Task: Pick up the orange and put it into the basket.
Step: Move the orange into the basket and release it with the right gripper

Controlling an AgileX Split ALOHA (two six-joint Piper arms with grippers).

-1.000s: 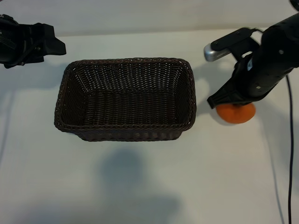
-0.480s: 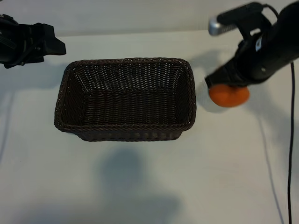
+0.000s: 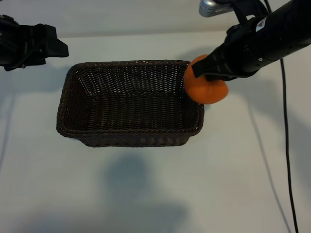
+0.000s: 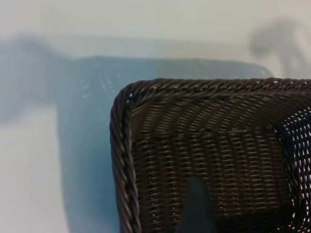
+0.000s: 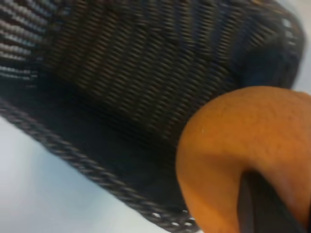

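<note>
The orange (image 3: 207, 91) hangs in the air over the right rim of the dark woven basket (image 3: 130, 62), with my right gripper (image 3: 211, 74) shut on it from above. In the right wrist view the orange (image 5: 238, 141) fills the near corner, one dark finger (image 5: 262, 208) pressed into it, and the basket (image 5: 121, 73) lies just beyond. My left gripper (image 3: 52, 46) is parked at the far left, behind the basket's left corner, open and holding nothing. Its wrist view shows that corner of the basket (image 4: 121, 136) and one finger (image 4: 194, 208).
The basket stands in the middle of a white table (image 3: 146, 184). A black cable (image 3: 286, 145) runs down the table's right side from the right arm. Arm shadows fall on the table in front of the basket.
My right arm has lifted the orange off the table at the right and carried it leftward to the basket's right rim. The left arm has not moved.
</note>
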